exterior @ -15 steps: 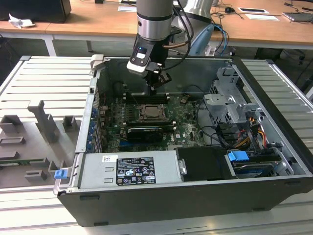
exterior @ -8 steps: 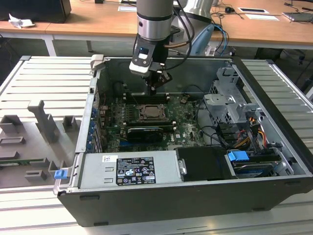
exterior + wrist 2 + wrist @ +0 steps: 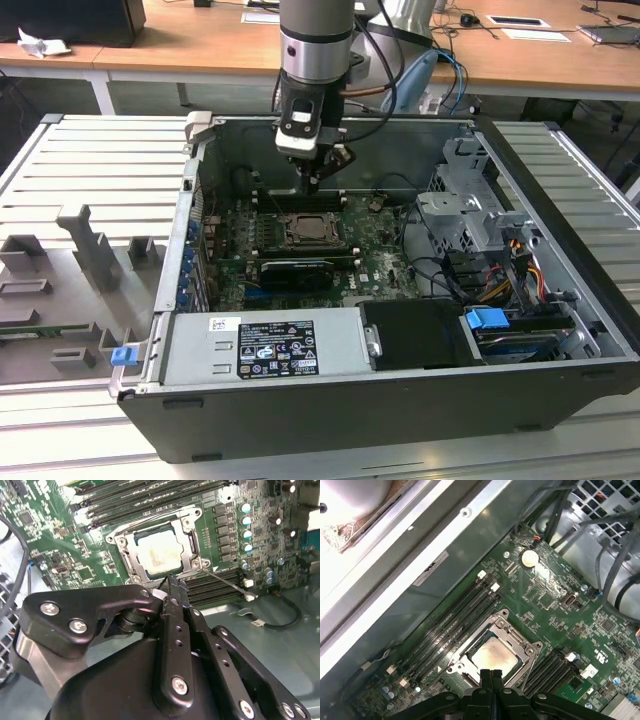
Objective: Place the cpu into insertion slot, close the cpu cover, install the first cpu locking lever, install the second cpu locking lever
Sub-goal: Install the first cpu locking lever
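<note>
Grey slatted table [image 3: 90, 160], wooden desks [image 3: 200, 52] behind; hand [image 3: 313, 184] pressed together near cpu [image 3: 492, 656].

Matt pale metal cpu [image 3: 159, 555], shiny silvery metal cpu cover [image 3: 129, 551], green circuit board [image 3: 65, 555]

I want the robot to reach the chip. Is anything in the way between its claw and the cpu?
Nothing visible is in the way. The gripper, shut, hangs just beside the insertion slot, with open air to the cpu. The cpu lies in the slot, framed by the cpu cover.
</note>
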`<state>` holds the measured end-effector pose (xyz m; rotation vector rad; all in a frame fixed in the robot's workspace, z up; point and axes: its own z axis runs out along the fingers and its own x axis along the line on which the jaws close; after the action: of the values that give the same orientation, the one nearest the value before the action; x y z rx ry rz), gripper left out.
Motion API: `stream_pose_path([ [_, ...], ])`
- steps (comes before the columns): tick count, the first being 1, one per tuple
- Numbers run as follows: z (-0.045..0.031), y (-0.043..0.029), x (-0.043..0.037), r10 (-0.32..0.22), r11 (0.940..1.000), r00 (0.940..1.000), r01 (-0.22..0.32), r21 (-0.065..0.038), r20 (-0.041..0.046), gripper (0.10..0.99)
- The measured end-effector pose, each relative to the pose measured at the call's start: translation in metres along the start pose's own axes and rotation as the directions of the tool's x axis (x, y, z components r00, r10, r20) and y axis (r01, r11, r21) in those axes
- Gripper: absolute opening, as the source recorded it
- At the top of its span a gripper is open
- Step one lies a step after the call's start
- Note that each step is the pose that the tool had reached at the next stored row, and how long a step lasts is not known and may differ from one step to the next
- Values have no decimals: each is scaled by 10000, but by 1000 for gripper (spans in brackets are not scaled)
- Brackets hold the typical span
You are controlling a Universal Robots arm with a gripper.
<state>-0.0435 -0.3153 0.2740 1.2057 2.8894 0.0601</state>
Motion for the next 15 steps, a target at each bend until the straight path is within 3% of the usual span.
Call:
stream_pose_path([
  [5, 0, 0, 0, -789, 9969, 9969, 789, 3, -31, 106],
  [11, 1, 0, 0, -1709, 9853, 9853, 1709, 3, -68, 106],
  [15, 1, 0, 0, -2253, 9743, 9742, 2254, 2, -90, 106],
])
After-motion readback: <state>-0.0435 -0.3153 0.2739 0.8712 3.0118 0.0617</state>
